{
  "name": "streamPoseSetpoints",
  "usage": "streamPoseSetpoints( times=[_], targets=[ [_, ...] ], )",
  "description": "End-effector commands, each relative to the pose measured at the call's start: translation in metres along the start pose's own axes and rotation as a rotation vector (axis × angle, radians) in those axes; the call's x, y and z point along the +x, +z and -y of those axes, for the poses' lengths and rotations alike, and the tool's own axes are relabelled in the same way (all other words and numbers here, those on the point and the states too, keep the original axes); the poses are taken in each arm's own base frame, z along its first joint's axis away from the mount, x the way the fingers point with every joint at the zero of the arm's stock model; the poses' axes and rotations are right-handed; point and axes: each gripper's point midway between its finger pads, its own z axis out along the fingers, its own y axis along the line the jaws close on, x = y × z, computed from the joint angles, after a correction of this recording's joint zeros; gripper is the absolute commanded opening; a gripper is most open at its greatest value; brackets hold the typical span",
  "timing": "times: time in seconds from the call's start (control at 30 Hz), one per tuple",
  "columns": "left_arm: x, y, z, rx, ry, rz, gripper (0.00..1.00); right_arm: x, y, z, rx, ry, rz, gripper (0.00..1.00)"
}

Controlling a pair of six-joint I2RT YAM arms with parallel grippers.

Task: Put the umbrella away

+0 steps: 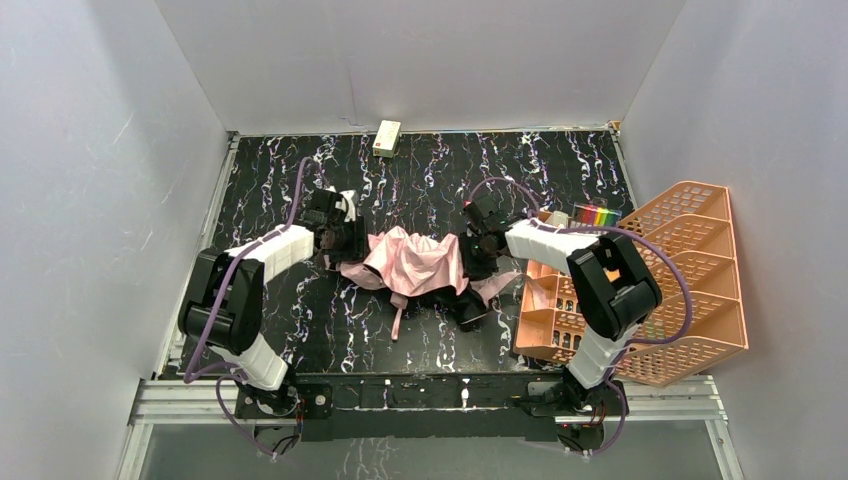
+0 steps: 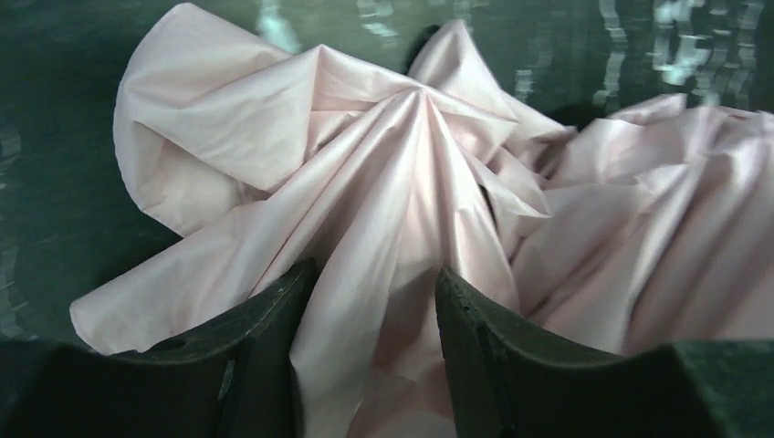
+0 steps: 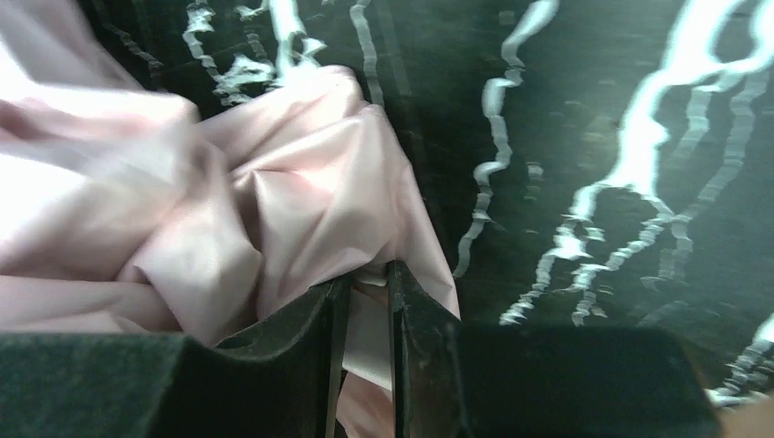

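The umbrella (image 1: 415, 262) lies crumpled in the middle of the black marbled table, pale pink face up, with some black fabric (image 1: 452, 298) showing at its near edge and a thin pink strap (image 1: 398, 320) trailing toward me. My left gripper (image 1: 345, 245) is at its left end; in the left wrist view a bunched fold of the umbrella (image 2: 392, 182) fills the gap of that gripper (image 2: 374, 274). My right gripper (image 1: 472, 250) is at its right end. In the right wrist view this gripper (image 3: 368, 271) is nearly shut, pinching the umbrella's (image 3: 274, 210) edge.
An orange mesh organiser rack (image 1: 690, 290) lies at the right edge of the table, beside the right arm. A small cream box (image 1: 386, 137) rests against the back wall. A strip of coloured items (image 1: 598, 214) sits behind the rack. White walls enclose three sides.
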Motion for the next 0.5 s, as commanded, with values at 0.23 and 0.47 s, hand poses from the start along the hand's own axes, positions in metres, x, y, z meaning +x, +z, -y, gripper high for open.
streamPoseSetpoints(
  times=[0.23, 0.47],
  targets=[
    [0.020, -0.004, 0.134, 0.502, 0.241, -0.055, 0.53, -0.031, 0.003, -0.116, -0.467, 0.246, 0.158, 0.35],
    [0.000, -0.008, 0.166, 0.652, 0.348, -0.054, 0.53, -0.028, -0.014, -0.151, -0.649, 0.347, 0.226, 0.42]
  ],
)
